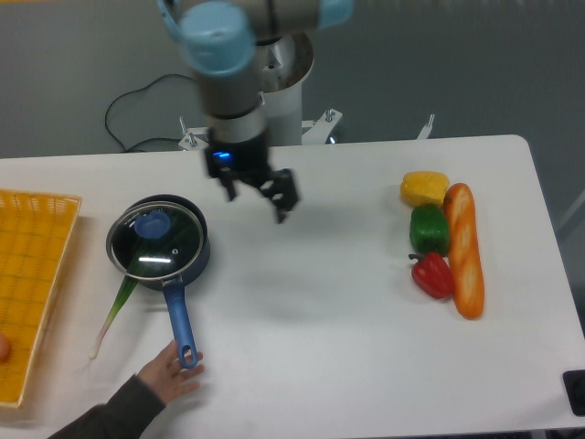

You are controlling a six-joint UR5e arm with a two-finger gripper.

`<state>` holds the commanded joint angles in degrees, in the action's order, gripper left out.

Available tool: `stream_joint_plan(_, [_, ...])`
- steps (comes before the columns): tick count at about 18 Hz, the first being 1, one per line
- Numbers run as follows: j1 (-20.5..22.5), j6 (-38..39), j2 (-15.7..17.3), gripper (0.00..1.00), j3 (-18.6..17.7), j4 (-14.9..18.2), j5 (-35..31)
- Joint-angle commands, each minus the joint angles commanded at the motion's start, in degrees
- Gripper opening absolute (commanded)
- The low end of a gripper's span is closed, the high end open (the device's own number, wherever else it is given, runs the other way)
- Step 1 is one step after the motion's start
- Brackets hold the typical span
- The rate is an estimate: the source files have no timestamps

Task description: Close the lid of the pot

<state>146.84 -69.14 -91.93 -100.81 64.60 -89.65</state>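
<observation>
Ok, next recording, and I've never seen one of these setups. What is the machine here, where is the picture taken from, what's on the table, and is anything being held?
One fixed camera looks down on a white table from the front. The grey and blue machine at the back is a robot arm; its gripper, a two-finger claw, hangs open above the table and holds nothing. Left of it stands a dark pot with a long blue handle, and the glass lid with a blue knob sits on it. A person's hand reaches in from the bottom edge at the handle's tip. A green stalk lies beside the pot, a yellow basket at the left. On the right lie yellow, green and red peppers and a bread loaf.
</observation>
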Motion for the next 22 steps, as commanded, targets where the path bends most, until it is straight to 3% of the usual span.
stream_joint_plan(3, [6.42,-8.08,-0.53,1.00,0.61,1.14,0.96])
stream_joint_plan(5, [9.76,-14.32,-3.76,1.00,2.89,2.63,2.11])
stream_joint_plan(7, [12.05,-17.86,-6.32,1.00,6.49,6.22,1.94])
stream_joint_plan(11, [15.04,-22.08,-11.68,1.00,11.68,8.88,0.62])
stream_joint_plan(15, [18.38,-31.47,-15.99,1.00,15.11,10.80,0.26])
stream_joint_plan(22, [21.46,-35.54,-21.44,1.00,19.34,10.46,0.44])
